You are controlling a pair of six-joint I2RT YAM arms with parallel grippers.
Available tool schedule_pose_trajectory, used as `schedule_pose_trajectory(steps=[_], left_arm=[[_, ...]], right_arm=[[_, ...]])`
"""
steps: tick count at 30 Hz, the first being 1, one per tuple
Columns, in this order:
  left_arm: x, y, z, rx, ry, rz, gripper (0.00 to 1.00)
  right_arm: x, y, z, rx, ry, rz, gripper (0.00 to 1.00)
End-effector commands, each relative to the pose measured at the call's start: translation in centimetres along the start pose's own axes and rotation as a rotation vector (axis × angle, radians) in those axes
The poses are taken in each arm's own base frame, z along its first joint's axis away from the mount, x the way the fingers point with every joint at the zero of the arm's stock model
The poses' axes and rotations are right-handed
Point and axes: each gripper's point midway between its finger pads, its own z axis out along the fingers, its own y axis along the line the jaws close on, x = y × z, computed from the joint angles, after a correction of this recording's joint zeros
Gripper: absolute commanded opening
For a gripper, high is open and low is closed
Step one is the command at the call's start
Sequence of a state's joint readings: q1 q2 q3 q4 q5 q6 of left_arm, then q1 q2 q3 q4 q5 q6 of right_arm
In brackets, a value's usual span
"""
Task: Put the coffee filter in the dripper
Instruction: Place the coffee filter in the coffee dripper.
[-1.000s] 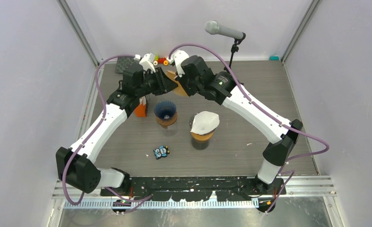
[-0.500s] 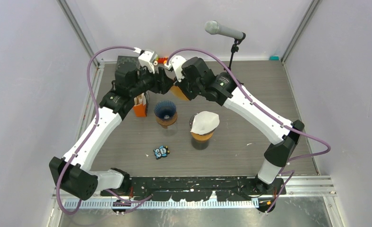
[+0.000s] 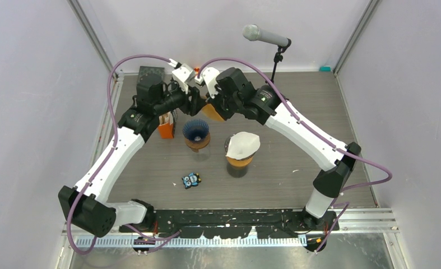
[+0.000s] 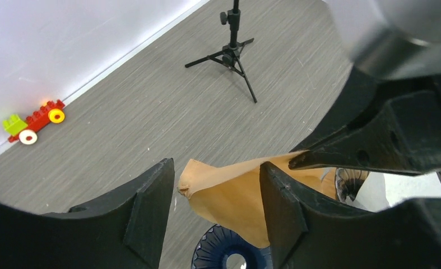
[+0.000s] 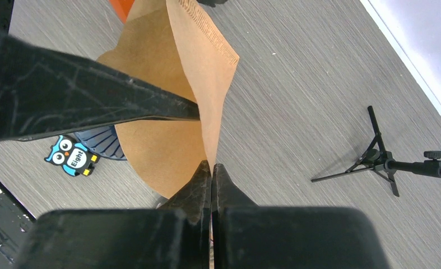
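The right gripper (image 3: 207, 106) has its two fingers (image 5: 211, 175) pressed tight together on the lower edge of the brown coffee filter (image 5: 162, 112), so the paper hangs in the air, held by that one seam, above the far middle of the table (image 3: 302, 112). The filter is partly folded, with one crimped edge pointing up and away in the right wrist view. The left gripper (image 4: 215, 168) faces it from the left with its fingers (image 4: 151, 207) spread wide. The crumpled tip of the filter sits in the gap between them, clear of the left finger. Whether the other finger touches the paper cannot be told. Just near of the two grippers stands the blue ribbed dripper (image 3: 196, 130) on its brown base, with nothing inside it; the held filter is above and slightly far-right of its rim, not in it. To the right of that, a second dripper (image 3: 239, 162) carries a white filter (image 3: 242, 144) resting loosely on top. An orange box (image 3: 166, 129) stands just left of the blue dripper, and a small owl sticker (image 3: 191, 180) lies flat on the table nearer the arm bases. At the far edge are a microphone stand (image 3: 276, 61) on the right and a toy car (image 4: 33, 120) made of bricks by the back wall.
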State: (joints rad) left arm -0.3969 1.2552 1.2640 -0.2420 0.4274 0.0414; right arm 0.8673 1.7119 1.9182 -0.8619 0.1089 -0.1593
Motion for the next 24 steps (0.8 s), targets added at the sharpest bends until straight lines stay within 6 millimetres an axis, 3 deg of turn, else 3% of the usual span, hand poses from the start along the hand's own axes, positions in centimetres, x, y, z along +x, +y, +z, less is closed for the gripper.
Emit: schedule_pose_trajectory(steps=[1,9,24], left_arm=[[-2.20,-1.00,-0.81,0.063,-0.069,0.107,0.55],[-1.81,-1.43,-0.83,0.082,-0.067,0.087,0.36],[-1.60,-1.00,-0.71,0.045,-0.067,0.027,0.17]], right_arm=[[-1.58,-0.66,-2.43,-0.005,-0.069,0.023,0.01],[-1.58,-1.29,-2.64,-0.009,-0.075,0.059,0.01],[-1.87,-1.44,-2.73,-0.011,-0.083,0.079,0.01]])
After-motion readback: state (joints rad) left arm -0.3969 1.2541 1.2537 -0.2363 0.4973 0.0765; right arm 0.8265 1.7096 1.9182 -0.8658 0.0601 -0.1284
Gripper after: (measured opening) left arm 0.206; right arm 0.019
